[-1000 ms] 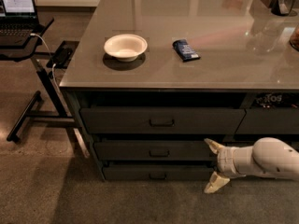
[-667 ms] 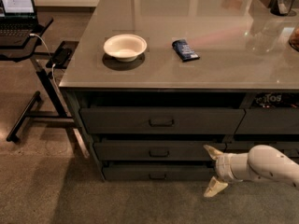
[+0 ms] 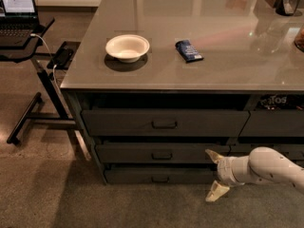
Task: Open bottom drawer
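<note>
The bottom drawer (image 3: 142, 175) is the slimmest dark grey front, lowest of the three-drawer stack under the counter, and it sits flush with the stack. Its small dark loop handle (image 3: 160, 179) is at its centre. My gripper (image 3: 213, 175) is low at the right, in front of the drawer's right end and well right of the handle. Its white fingers (image 3: 216, 191) are spread apart and hold nothing. One finger points up toward the middle drawer (image 3: 161, 153), the other down toward the floor.
The top drawer (image 3: 164, 122) sits above. On the grey counter (image 3: 228, 56) stand a white bowl (image 3: 127, 47) and a blue packet (image 3: 188, 50). A stand with a laptop (image 3: 16, 6) is at the left. Another drawer stack (image 3: 273, 122) is at the right.
My gripper has moved a little down along the drawer fronts, and about as much of the white arm shows. The drawers have not moved.
</note>
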